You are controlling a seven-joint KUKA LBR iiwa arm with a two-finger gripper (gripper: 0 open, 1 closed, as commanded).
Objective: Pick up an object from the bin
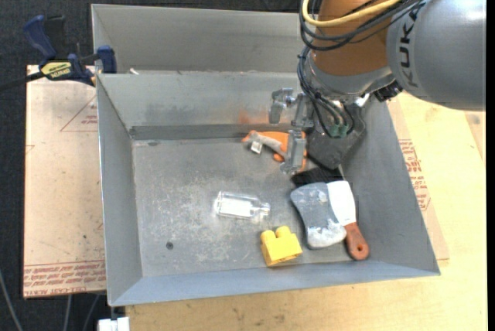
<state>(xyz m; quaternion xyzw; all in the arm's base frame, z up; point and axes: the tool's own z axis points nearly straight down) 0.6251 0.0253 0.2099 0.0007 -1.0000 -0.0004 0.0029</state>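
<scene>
The gripper (294,138) is low in the far right part of the bin (116,190). A small orange-and-grey thing (263,142) lies on the floor just to its left, perhaps touching it. I cannot tell how wide the gripper stands or whether it grips anything. The arm (445,43) bears part of the lettering "KUKA".

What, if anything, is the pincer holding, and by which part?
It cannot be told. The pincer is low beside a small orange and grey thing near the back wall of the bin, but no hold on it shows clearly.
</scene>
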